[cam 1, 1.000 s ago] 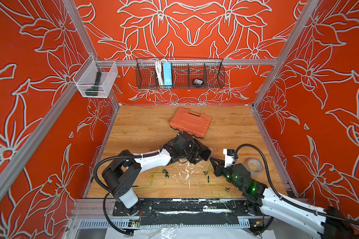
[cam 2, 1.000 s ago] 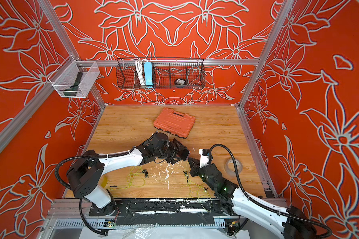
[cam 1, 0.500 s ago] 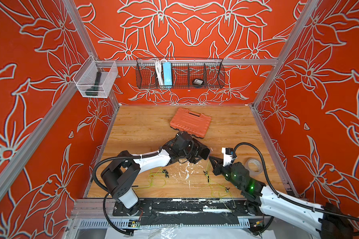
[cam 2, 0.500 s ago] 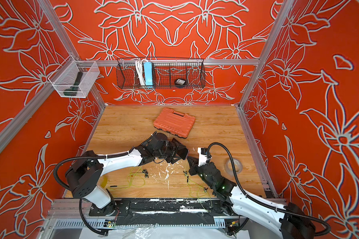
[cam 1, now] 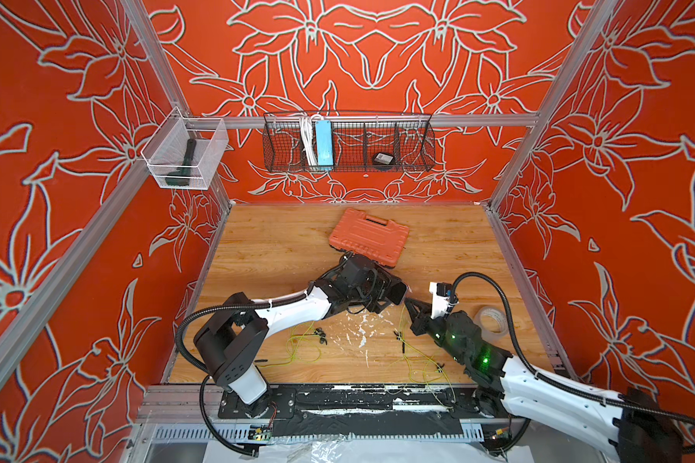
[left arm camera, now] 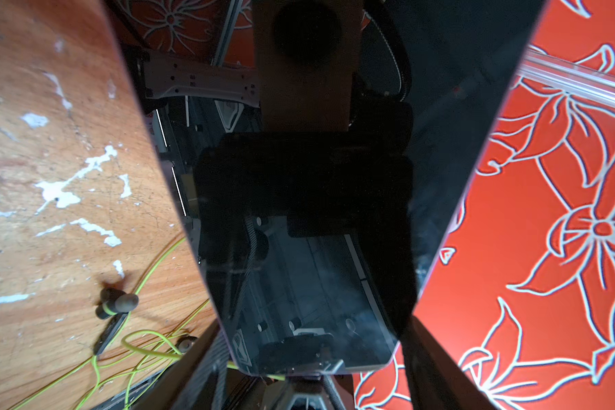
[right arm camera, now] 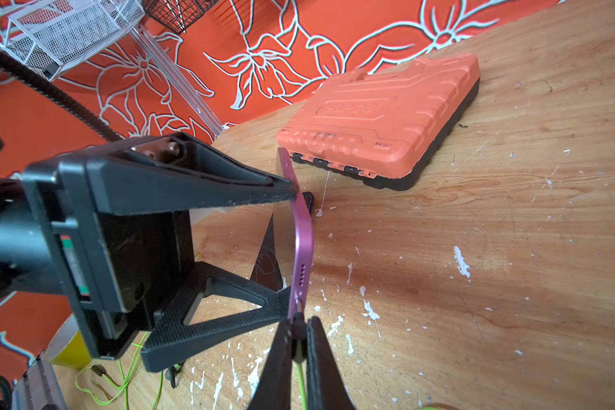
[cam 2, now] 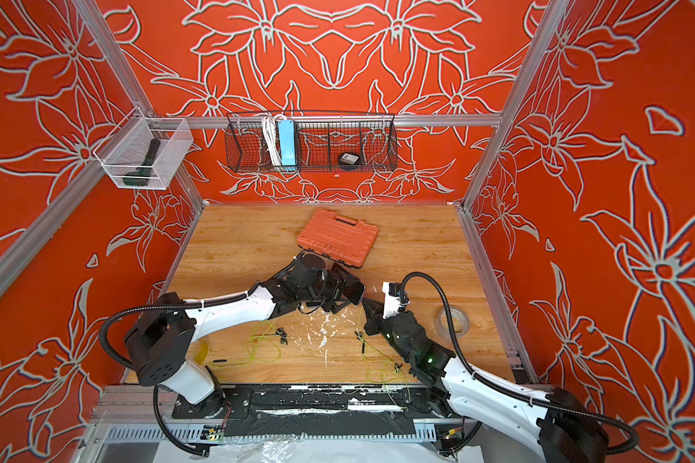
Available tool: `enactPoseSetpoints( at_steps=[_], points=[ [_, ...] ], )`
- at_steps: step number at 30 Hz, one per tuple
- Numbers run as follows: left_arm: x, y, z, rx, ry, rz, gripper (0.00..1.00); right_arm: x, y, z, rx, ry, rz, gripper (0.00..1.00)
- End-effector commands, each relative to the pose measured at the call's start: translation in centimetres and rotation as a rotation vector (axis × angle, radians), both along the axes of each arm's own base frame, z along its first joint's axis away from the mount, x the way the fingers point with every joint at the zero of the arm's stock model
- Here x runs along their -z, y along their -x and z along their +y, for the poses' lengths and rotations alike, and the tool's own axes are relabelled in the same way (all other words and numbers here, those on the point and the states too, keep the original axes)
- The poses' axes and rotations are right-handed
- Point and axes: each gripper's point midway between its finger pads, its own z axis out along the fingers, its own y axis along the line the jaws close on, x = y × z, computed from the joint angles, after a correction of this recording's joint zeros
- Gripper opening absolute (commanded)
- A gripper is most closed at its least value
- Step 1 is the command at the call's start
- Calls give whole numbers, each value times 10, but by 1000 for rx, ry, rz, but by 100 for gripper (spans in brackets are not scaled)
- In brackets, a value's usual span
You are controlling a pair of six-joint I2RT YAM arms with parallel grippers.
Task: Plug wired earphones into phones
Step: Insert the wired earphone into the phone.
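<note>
Left end effector [right arm camera: 289, 245] clamps flat black purple-rimmed phone [right arm camera: 303, 230]. Right end effector [right arm camera: 296, 332], clenched on black earphone plug [right arm camera: 296, 321], aims along phone's length, tip touching its end edge.

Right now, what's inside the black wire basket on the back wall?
A white cable bundle, a blue block beside it, and a small black round item. Anything behind them is covered.
</note>
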Motion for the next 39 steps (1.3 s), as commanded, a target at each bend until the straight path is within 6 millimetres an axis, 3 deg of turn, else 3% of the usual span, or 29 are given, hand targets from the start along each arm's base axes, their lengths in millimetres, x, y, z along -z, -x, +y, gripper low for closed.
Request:
enactPoseSetpoints(
  at_steps=[1,10,18,25,29,33,39],
  points=[
    [-48,69,-43,292,177,12,56,-23,-2,0,1,-15,-50,0],
    [-26,42,-26,198,112,18,55,-13,7,-22,54,15,-20,7],
    [-22,37,-20,169,88,16,55,-12,8,-24,56,23,-10,24],
    [-14,29,-13,128,55,16,55,-8,12,-27,52,32,9,28],
    [-6,23,-10,114,9,8,55,-12,16,-31,50,18,0,41],
    [12,25,-7,111,-45,53,55,-22,22,-40,60,2,-3,48],
    [23,24,-8,99,-58,72,54,-21,27,-48,77,-20,18,47]
  ],
)
